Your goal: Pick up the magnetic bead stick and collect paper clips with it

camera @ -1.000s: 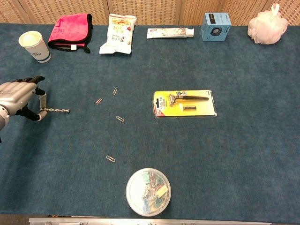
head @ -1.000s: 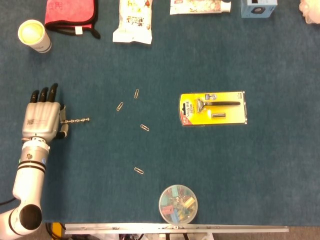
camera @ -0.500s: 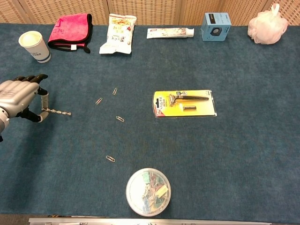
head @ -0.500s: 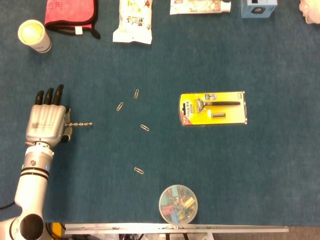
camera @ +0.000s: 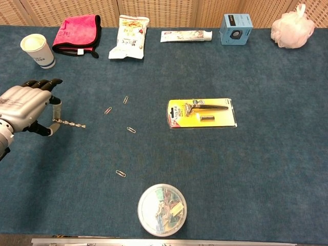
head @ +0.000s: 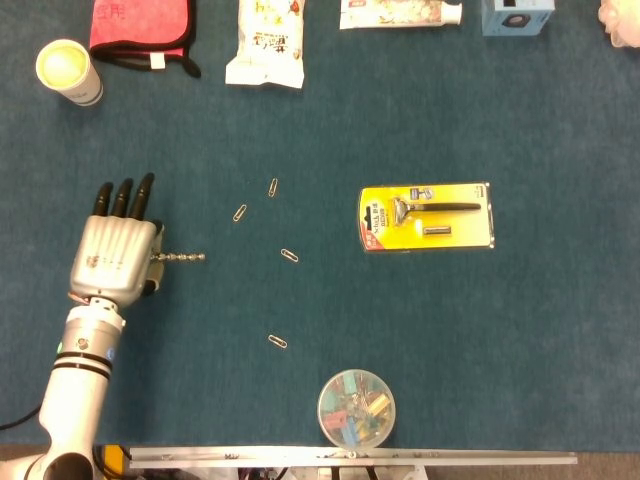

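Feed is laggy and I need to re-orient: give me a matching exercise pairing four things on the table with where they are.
Things:
1 bead stick
2 razor pack
3 clip tub
4 paper cup

Places:
A near edge, centre
B far left corner
C held by left robot hand
D right of the loose paper clips

Pairs: 1-C, 2-D, 3-A, 4-B

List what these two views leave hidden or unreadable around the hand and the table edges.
- Head view: the left hand covers the held end of the magnetic bead stick; the grip is hidden.
- Both views: whether the stick's tip touches the cloth is too fine to tell.
- Right hand: in neither view.
- Head view: the pink towel and blue box are cut by the top edge.
- Snack bag: print too small.
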Controlling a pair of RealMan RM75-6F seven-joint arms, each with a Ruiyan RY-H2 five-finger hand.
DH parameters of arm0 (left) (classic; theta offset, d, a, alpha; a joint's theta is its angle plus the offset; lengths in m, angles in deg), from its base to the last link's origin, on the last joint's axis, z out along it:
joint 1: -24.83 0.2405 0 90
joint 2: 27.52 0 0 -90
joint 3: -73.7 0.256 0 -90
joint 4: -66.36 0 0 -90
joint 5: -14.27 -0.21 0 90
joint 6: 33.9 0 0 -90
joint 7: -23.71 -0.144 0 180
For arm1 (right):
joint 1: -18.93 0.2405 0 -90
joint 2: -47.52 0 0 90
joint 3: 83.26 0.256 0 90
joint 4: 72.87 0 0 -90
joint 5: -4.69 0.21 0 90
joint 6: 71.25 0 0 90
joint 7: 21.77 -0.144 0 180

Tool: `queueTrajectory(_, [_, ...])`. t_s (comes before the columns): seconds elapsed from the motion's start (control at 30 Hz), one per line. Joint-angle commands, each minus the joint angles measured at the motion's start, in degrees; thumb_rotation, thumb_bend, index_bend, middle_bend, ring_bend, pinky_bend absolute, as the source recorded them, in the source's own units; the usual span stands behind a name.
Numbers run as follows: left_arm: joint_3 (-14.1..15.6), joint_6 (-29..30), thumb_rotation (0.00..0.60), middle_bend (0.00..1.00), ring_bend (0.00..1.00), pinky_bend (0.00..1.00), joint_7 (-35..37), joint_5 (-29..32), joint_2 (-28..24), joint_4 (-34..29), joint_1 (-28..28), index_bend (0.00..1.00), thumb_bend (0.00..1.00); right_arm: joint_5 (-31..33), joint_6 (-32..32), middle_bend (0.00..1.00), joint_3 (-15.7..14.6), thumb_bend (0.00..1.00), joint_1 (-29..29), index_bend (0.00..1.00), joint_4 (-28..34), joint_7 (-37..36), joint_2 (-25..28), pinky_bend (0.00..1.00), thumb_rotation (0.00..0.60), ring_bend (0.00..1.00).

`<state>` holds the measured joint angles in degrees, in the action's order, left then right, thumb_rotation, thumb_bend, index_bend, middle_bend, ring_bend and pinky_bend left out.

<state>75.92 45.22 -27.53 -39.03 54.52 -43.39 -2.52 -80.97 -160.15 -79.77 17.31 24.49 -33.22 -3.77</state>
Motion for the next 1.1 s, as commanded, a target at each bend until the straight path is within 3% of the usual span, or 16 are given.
queueTrajectory(0.03, [0.2,0.87,0.6,0.0,0.0,0.06,-2.19,-0.96,0.81,-1.19,-0.3,0.54,0.37,-0.15,-0.21,0.18,-0.03,0.01,-0.11,0.19,0.0,-0.15,0.08,0.32,0.6,0.12])
queueTrajectory(0.5, [-0.52,2.38,0.6,0.0,0.0,0.06,-11.2,-2.15,6.77,-1.01,-2.26,0.54,0.37,-0.5,-2.16,0.18,0.15,0.01,-1.06,0.19,-0.31,-2.14,0.69,0.32,0.6,0.12])
queueTrajectory(1.1, [-3.98,0.5,0.6,0.0,0.0,0.06,-17.97,3.44,13.35,0.86,-6.56,0.54,0.37,-0.14,-3.27,0.18,0.44,0.01,-1.92,0.19,-0.74,-4.06,1.25,0.32,0.6,0.12])
